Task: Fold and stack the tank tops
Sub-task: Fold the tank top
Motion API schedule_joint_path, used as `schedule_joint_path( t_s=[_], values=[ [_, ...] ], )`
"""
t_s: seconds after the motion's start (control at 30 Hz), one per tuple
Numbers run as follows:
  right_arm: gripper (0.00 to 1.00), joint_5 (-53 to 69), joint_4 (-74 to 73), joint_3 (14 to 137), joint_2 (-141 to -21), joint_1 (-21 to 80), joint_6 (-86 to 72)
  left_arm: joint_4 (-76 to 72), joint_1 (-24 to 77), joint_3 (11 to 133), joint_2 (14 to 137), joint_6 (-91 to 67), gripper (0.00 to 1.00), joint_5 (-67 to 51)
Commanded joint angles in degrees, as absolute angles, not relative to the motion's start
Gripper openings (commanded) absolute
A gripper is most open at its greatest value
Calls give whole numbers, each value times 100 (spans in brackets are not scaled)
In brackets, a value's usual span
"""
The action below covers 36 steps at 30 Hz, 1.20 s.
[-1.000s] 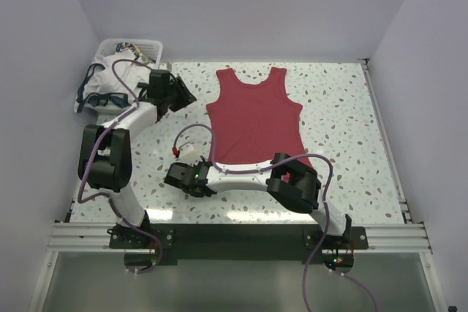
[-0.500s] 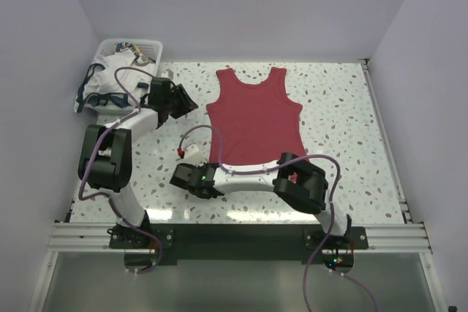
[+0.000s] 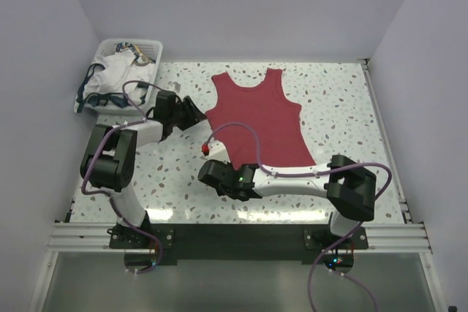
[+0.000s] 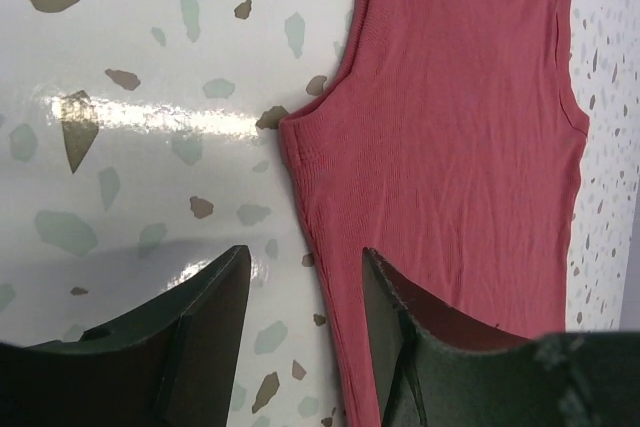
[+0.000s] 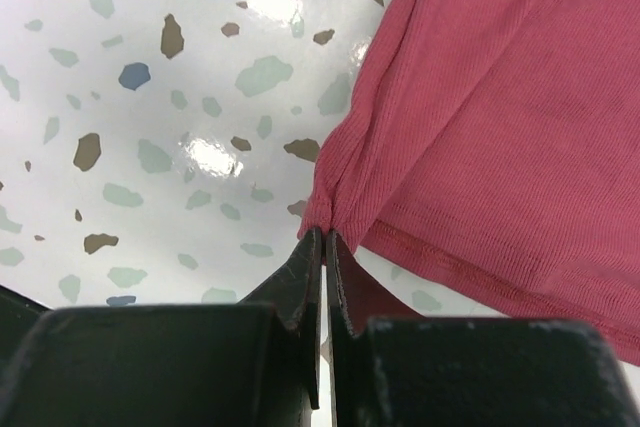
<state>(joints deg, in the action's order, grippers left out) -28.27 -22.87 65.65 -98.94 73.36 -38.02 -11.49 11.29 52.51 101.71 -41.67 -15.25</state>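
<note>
Cloth of the dark red tank top (image 3: 256,118) is finely ribbed and lies flat mid-table (image 3: 344,93), neck toward the far edge. The right gripper (image 5: 324,237), arm stretched low along the near edge, is closed on its left hem corner. The left gripper (image 4: 304,257) is parted astride the left side seam, holding nothing. The white tank top (image 3: 110,85) sits crumpled in the basket (image 3: 150,47) by the far left corner.

The gripper (image 5: 325,239) is pinching the hem corner of the red top (image 5: 500,97), which is lying ahead-right on the table (image 5: 130,147).
</note>
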Motion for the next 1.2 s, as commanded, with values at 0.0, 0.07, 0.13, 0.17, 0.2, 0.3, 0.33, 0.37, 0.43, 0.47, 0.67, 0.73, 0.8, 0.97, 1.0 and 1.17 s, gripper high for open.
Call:
schedule_joint_path(
  t_s=[0.0,0.07,0.13,0.17,0.2,0.3,0.33,0.37,0.43,0.47,0.67,0.73,0.8,0.97,1.0,1.17],
  values=[
    [0,-2690,-2065,6399,-9598,7286,-4008,-1731,1160,5431,10467,-4333,54,-1626],
    [0,-2672,-2057,6363,-9554,7277,-4017,-1609,1169,5703,10616,-4307,53,-1626],
    [0,-2663,-2057,6354,-9528,7286,-4034,-1504,1204,5923,10810,-4254,53,-1530],
    [0,-2654,-2048,6363,-9519,7286,-4043,-1451,1239,6002,10871,-4237,53,-1486],
    [0,-2654,-2057,6381,-9527,7286,-4043,-1389,1257,6151,11003,-4193,53,-1433],
    [0,-2611,-2074,6433,-9545,7286,-4043,-1371,1309,6354,11232,-4184,52,-1319],
    [0,-2610,-2074,6442,-9554,7277,-4043,-1336,1318,6415,11293,-4184,52,-1301],
    [0,-2610,-2074,6442,-9554,7286,-4052,-1310,1318,6468,11416,-4184,52,-1292],
    [0,-2610,-2083,6451,-9545,7286,-4052,-1248,1327,6556,11496,-4157,49,-1248],
    [0,-2610,-2083,6460,-9554,7286,-4052,-1248,1336,6565,11540,-4157,49,-1213],
    [0,-2540,-2100,6609,-9642,7286,-4025,-1187,1371,6688,11698,-4140,38,-1116],
    [0,-2522,-2101,6644,-9677,7286,-4025,-1178,1371,6689,11698,-4140,31,-1064],
    [0,-2514,-2101,6688,-9703,7286,-4017,-1152,1371,6688,11654,-4122,26,-1002],
    [0,-2382,-2092,6881,-9914,7286,-3973,-1064,1354,6671,11462,-4078,6,-862],
    [0,-2338,-2057,6899,-9958,7295,-3973,-1020,1345,6671,11417,-4087,2,-774],
    [0,-2023,-1899,7013,-10221,7312,-3973,-748,1231,6618,11075,-4078,0,-379]
  ],
)
